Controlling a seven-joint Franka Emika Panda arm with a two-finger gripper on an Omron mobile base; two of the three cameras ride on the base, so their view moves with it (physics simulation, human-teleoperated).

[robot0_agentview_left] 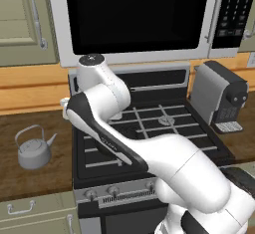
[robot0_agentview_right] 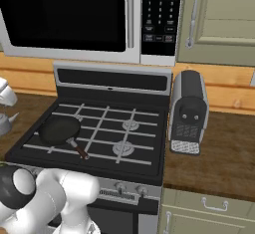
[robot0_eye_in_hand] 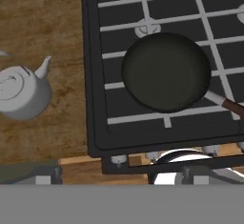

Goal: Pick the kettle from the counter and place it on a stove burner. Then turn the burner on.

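Counter point(robot0_agentview_left: 30, 178) left of stove: kettle point(robot0_agentview_left: 34, 150) alone (spout twd stove).

Flanking base views, overhead hand view

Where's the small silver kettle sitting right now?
The small squat silver-grey metal kettle stands on the dark brown wood counter, left of the black stove.

Silver-grey kettle point(robot0_eye_in_hand: 21, 93), dark brown wood-grain counter point(robot0_eye_in_hand: 47, 37), black frying pan point(robot0_eye_in_hand: 166, 71).
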